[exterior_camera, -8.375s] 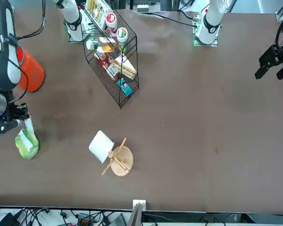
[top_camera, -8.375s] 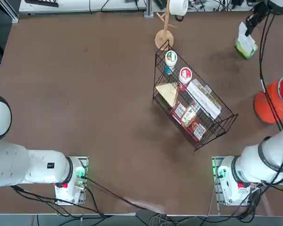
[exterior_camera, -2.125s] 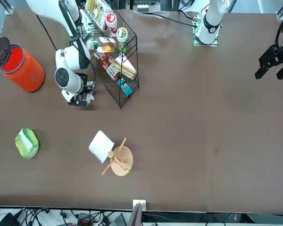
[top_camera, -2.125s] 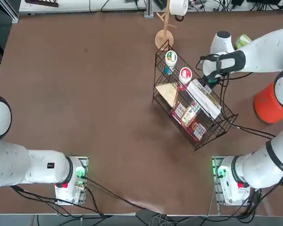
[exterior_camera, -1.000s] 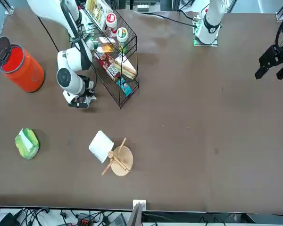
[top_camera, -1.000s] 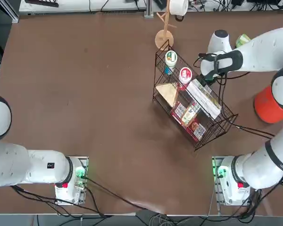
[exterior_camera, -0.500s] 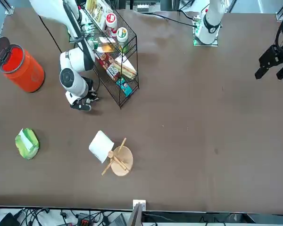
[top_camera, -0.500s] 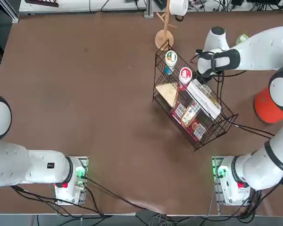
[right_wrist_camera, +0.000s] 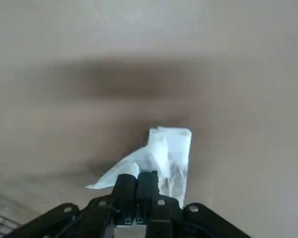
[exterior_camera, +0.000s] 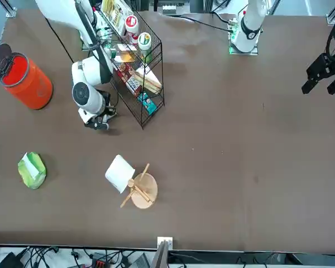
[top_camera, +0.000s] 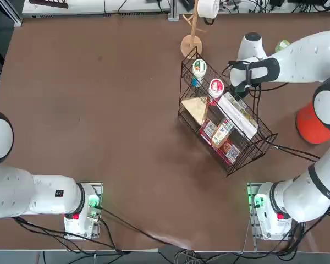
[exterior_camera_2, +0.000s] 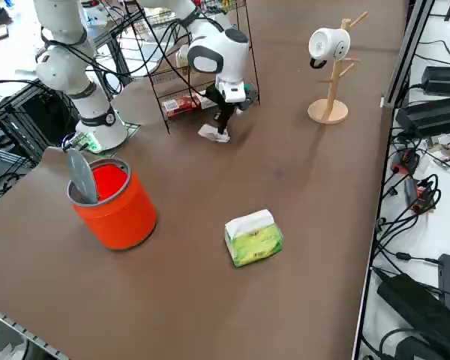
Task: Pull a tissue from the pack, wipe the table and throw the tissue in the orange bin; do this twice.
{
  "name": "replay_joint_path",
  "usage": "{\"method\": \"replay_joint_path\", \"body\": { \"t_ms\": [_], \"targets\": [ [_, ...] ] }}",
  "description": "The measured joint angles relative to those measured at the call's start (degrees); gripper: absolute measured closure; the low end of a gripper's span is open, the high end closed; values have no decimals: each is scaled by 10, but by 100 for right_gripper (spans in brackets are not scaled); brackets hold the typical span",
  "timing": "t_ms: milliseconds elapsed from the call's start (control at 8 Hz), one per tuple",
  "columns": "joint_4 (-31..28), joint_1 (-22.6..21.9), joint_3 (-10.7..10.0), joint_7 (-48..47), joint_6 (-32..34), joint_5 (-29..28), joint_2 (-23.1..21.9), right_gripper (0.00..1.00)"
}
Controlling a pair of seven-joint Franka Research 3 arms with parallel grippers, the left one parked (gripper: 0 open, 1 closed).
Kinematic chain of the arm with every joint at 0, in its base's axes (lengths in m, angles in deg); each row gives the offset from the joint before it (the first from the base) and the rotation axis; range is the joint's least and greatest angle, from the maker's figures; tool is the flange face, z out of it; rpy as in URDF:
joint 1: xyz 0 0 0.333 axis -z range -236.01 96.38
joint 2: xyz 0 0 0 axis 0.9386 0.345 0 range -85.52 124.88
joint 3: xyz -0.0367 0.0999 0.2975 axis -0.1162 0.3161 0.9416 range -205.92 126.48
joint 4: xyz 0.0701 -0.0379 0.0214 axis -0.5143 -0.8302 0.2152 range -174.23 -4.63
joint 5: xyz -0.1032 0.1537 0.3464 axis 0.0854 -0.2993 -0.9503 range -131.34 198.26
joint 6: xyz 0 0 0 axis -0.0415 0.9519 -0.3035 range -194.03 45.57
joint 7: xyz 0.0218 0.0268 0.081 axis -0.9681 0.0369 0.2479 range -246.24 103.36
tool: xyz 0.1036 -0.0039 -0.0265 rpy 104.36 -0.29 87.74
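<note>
My right gripper (right_wrist_camera: 142,182) is shut on a white tissue (right_wrist_camera: 168,148) and holds it down on the brown table (top_camera: 99,110), right beside the wire rack's far end. From the right side, the gripper (exterior_camera_2: 220,126) points straight down with the crumpled tissue (exterior_camera_2: 210,133) under its tips. The green pack (exterior_camera_2: 253,238) lies apart from it, towards the table's right far corner (exterior_camera: 32,170), with white tissue at its slot. The orange bin (exterior_camera_2: 114,204) stands open near the right edge (exterior_camera: 26,84), its grey lid tipped up.
A black wire rack (top_camera: 225,124) full of packaged goods stands close to the gripper's left. A wooden mug tree (exterior_camera_2: 328,75) with a white mug (exterior_camera: 120,173) stands at the far side. Cables hang from the right arm over the rack's end.
In the last second the gripper has slid the tissue a short way along the table beside the rack, away from the arm bases. Eight seconds ago it was over at the pack.
</note>
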Motion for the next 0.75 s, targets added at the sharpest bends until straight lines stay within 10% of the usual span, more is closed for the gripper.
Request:
{"method": "replay_joint_path", "body": {
  "t_ms": [750],
  "targets": [
    [-10, 6, -17, 27, 47, 24, -14, 98]
  ]
}}
